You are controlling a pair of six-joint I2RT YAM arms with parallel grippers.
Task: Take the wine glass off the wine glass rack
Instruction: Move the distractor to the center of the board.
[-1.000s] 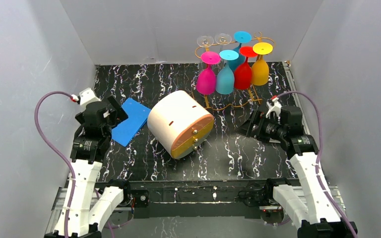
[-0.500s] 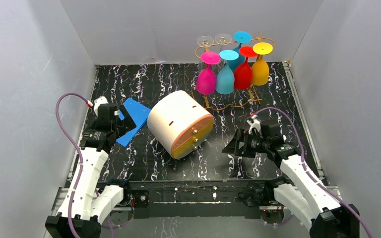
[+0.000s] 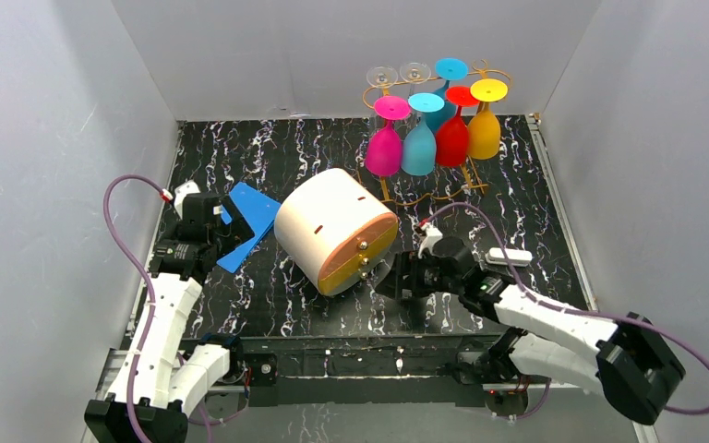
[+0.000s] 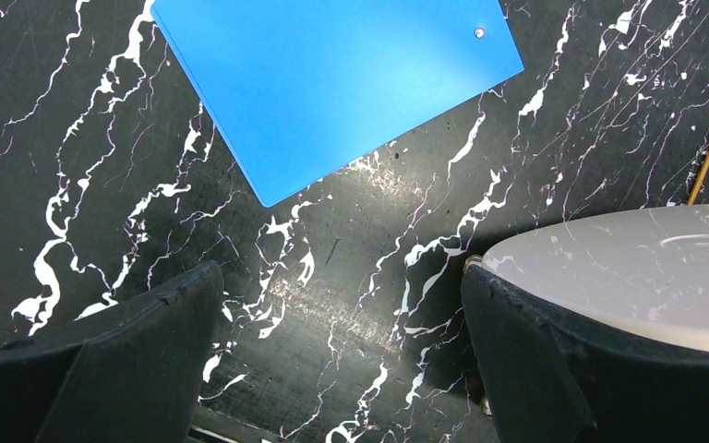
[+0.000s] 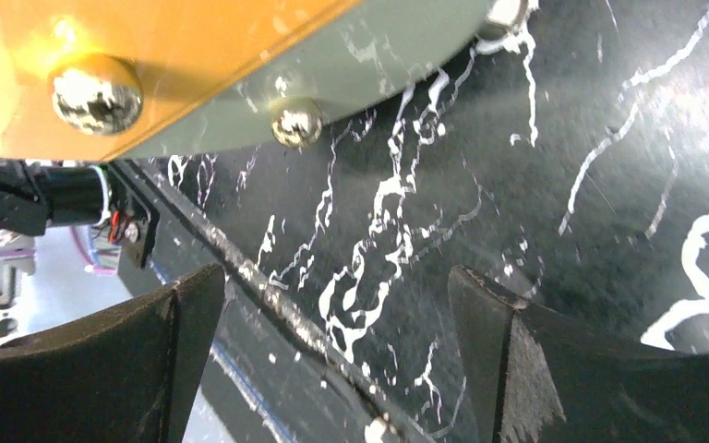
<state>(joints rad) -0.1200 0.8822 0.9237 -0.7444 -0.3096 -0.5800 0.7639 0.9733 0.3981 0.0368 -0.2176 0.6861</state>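
1. Right gripper [image 3: 395, 279], nearest the front edge of the black marbled table [image 3: 517, 185]: one unit. Jaws spread wide and gripping nothing. It sits low, just beside the orange end face of the drum. The wrist view shows metal studs on that face.
2. Left gripper [image 4: 340, 277]: one unit. Jaws spread wide, nothing between the fingers, above bare table by a corner of the blue board.
3. White drum [image 3: 332, 226]: one, lying on its side at mid-table.
4. Blue board [image 3: 245, 221]: one, flat on the table, left of the drum.
5. Wine glass rack [image 3: 385, 189]: one, standing at the back of the table, right of centre, well apart from both grippers.
6. Wine glasses: seven, all hanging on the rack with bases up. Front row: pink wine glass [image 3: 384, 148], light blue wine glass [image 3: 418, 146], red wine glass [image 3: 452, 138], yellow wine glass [image 3: 485, 134]. Behind: teal wine glass [image 3: 451, 68] and two clear wine glasses [image 3: 381, 76].
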